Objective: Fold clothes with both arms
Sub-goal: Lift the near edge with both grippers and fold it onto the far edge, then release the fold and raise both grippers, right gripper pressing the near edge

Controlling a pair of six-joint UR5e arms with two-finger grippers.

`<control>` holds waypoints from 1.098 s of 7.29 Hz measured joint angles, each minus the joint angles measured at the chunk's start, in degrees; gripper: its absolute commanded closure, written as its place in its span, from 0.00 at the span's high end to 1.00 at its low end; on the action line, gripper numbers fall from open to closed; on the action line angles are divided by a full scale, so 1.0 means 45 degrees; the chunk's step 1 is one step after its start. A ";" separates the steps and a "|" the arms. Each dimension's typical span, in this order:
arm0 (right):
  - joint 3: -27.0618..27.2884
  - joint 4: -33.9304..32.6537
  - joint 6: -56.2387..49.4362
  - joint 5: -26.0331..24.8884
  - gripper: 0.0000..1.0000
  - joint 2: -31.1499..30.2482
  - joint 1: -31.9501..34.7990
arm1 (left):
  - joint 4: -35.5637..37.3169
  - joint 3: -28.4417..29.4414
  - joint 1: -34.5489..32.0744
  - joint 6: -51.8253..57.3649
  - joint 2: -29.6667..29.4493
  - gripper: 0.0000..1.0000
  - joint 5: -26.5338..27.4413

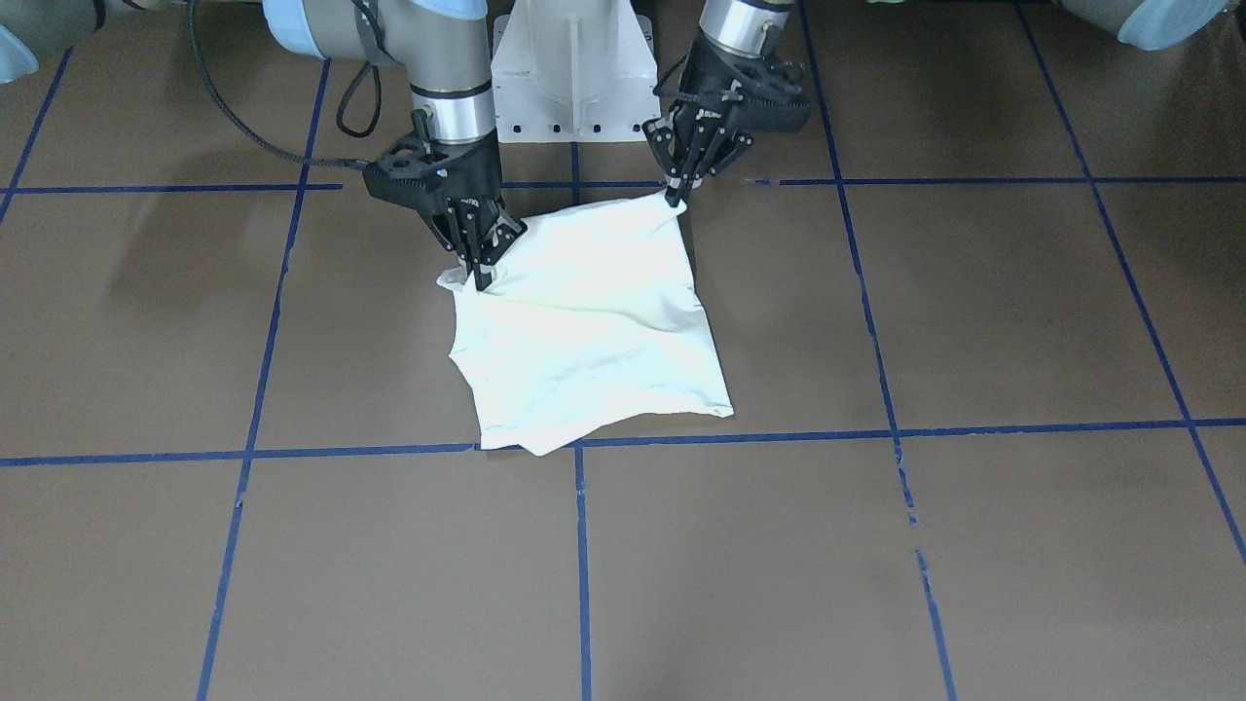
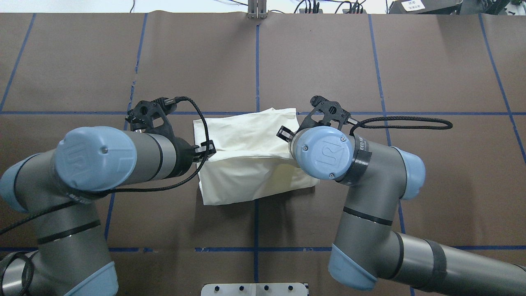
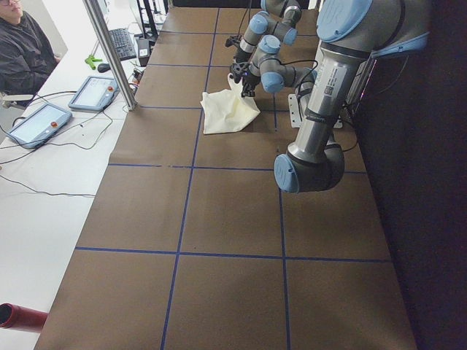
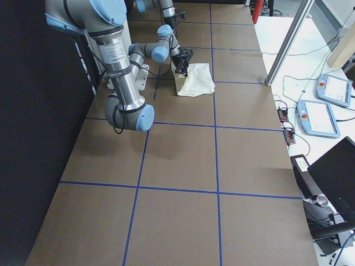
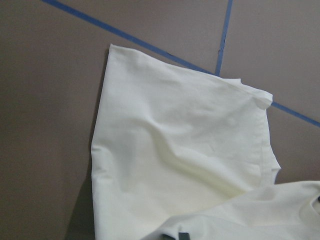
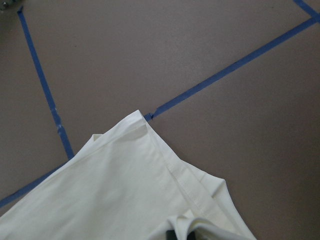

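**Shirt** (image 1: 584, 331): cream, folded to a rough square, plain side up. It lies on the table (image 1: 973, 321) just in front of the base (image 1: 572, 68), roughly centred on it. The edge farthest from the base rests flat and touches a cross line of blue tape (image 1: 582, 555). The shirt is raised off the table at both sides, partway along, and the part nearest the base hangs from there. A stitched hem shows in both wrist views.

**Left gripper** (image 1: 675, 195): directly in front of the base on the left arm's side, pointing down. Its fingers are closed narrow, pinching the shirt's side edge partway along, and the fabric peaks up to the tips.

**Right gripper** (image 1: 479, 277): farther out from the base than the left one, on the right arm's side, tilted inward. Its fingers are clamped on the opposite side edge partway along, with cloth bunched around the tips.

**Left arm** (image 2: 94, 158), **right arm** (image 2: 370, 176): grey with light-blue caps. They reach forward from either side of the base with wrists bent down over the shirt. A black cable loops along each.

**Table**: brown cover with a blue tape grid.

**Off the table, far side from the base**: a seated person (image 3: 22, 51) and two pendants (image 3: 95, 92) on a white bench.
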 measured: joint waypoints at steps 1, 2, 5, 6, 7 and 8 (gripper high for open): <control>-0.1313 0.0814 -0.0116 0.0024 0.00 0.0456 0.0265 | -0.0530 0.1020 -0.0490 0.0426 -0.0211 0.00 -0.0028; -0.2459 0.1363 -0.0265 0.0056 0.00 0.0924 0.0495 | -0.1160 0.2029 -0.0830 0.0764 -0.0388 0.00 -0.0033; -0.4755 0.2538 -0.0510 0.0173 0.78 0.1617 0.0820 | -0.2986 0.4576 -0.1301 0.1267 -0.0621 0.10 -0.0011; -0.5253 0.2932 -0.0822 0.0171 1.00 0.1639 0.0830 | -0.3227 0.4958 -0.1327 0.1360 -0.0636 0.99 -0.0010; -0.5448 0.3129 -0.1607 0.0166 1.00 0.1654 0.0862 | -0.3473 0.5135 -0.1329 0.1687 -0.0631 1.00 -0.0011; -0.5411 0.3209 -0.2463 0.0313 1.00 0.1665 0.1011 | -0.3779 0.5167 -0.1344 0.2349 -0.0590 1.00 -0.0020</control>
